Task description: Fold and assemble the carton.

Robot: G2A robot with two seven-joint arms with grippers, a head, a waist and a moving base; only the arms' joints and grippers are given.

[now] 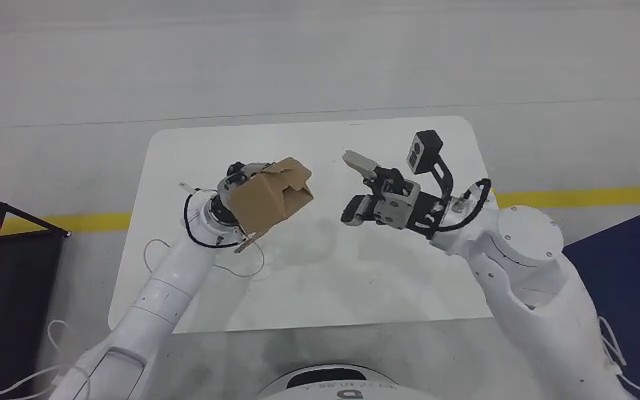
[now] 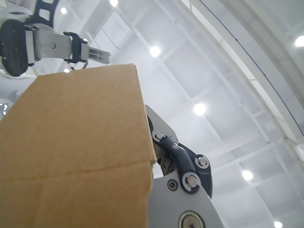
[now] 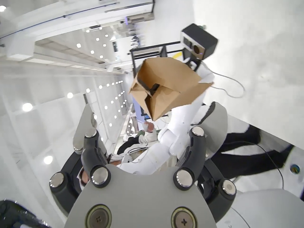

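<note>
The brown cardboard carton [image 1: 277, 194] hangs above the white table's left half, partly folded, its end flaps overlapping toward the right arm. My left gripper [image 1: 243, 192] is shut on the carton's rear side. In the left wrist view the carton [image 2: 76, 143] covers most of that gripper, with one of its fingers [image 2: 182, 160] showing beside the cardboard edge. My right gripper [image 1: 353, 187] stands open a short way right of the carton, holding nothing and not touching it. In the right wrist view the carton [image 3: 166, 86] floats beyond the spread right gripper [image 3: 149, 122].
The white table [image 1: 400, 290] has bare surface under and in front of both arms. A thin cable [image 1: 160, 250] loops beside the left arm. A black frame [image 1: 20, 230] stands off the table's left edge, and a yellow floor line [image 1: 580, 196] runs behind.
</note>
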